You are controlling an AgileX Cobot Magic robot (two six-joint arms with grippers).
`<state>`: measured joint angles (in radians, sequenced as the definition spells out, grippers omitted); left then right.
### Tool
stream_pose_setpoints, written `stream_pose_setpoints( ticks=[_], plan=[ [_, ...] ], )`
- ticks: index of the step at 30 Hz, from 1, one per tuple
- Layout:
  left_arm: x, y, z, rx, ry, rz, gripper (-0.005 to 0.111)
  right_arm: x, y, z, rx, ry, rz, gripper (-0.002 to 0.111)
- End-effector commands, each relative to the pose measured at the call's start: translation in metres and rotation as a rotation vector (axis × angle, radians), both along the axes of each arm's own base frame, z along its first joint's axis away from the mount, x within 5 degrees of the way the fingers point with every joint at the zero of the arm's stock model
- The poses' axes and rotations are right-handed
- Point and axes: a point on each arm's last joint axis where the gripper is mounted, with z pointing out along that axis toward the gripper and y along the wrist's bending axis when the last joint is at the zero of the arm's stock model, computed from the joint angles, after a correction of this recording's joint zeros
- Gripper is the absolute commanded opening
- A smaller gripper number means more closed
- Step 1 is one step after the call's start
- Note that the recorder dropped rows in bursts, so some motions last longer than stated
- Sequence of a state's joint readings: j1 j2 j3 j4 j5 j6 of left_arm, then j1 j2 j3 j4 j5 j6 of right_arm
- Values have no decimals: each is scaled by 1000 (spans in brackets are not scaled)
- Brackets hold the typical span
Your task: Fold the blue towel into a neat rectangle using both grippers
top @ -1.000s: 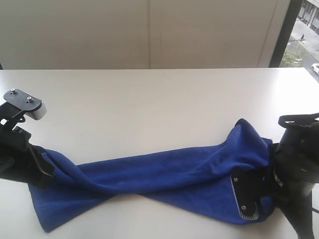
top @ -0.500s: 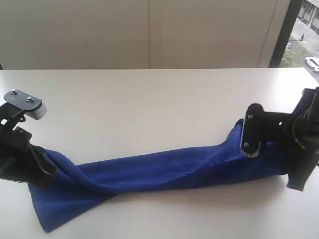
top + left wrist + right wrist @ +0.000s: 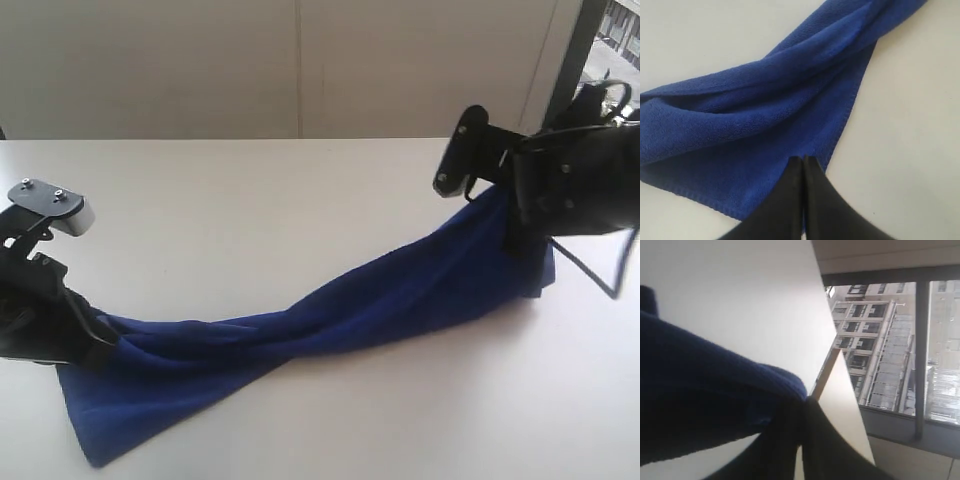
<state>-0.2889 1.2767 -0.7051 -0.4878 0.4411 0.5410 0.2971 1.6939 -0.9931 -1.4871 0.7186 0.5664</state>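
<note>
The blue towel (image 3: 330, 310) hangs as a twisted band between both grippers over the white table (image 3: 250, 210). My left gripper (image 3: 98, 345) stays raised at the near left, shut on the towel's edge, its fingertips (image 3: 796, 167) pressed together over the hem. One flat corner (image 3: 90, 440) of the towel lies on the table beneath it. My right gripper (image 3: 512, 205) is raised at the far right, shut on the towel's other end (image 3: 715, 385), which drapes over its fingers (image 3: 830, 440).
A pale wall (image 3: 300, 70) runs along the table's far edge. A window (image 3: 610, 40) with buildings outside is at the far right. The table's right edge (image 3: 850, 405) lies close to my right gripper.
My right gripper has lifted its end of the towel from the near right up and toward the far right, drawing the towel taut and narrower. The left gripper has stayed in place.
</note>
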Motion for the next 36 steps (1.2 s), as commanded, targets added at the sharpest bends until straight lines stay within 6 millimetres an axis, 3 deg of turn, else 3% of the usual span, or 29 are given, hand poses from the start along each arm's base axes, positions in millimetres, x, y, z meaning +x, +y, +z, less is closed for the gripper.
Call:
stream_pose_setpoints(
  ticks=[1,10,15,18,21,25,27,29,31,32,36],
  plan=[
    [-3,-2,-1,-8,5,-46,0,46,3,1,-50,-87,-37,0],
    [-4,-2,-1,-3,-1,-63,0,122,0,-2,12,-243,-87,0],
    [-4,-4,0,-22,4,-53,0,148,-9,9,110,-350,-101,0],
    [-4,-4,0,-22,4,-56,0,159,-10,5,209,-381,-82,3],
    [-4,-4,0,-24,8,-57,0,164,-7,-13,231,-329,-53,23],
    [-5,-4,0,-25,15,-61,0,162,-14,-23,205,-318,-148,70],
    [-5,-4,0,-24,16,-66,0,157,-21,-21,149,-339,-236,81],
    [-5,-6,-2,-25,30,-71,0,147,-29,-11,75,-379,-376,78],
    [-5,-16,-12,-8,60,-129,0,137,-27,-6,234,-300,-459,68],
    [-6,-28,-24,16,91,-195,0,129,-18,-4,394,-160,-456,59],
    [4,-45,-38,87,78,-262,0,110,5,5,635,123,-384,36]
  ],
)
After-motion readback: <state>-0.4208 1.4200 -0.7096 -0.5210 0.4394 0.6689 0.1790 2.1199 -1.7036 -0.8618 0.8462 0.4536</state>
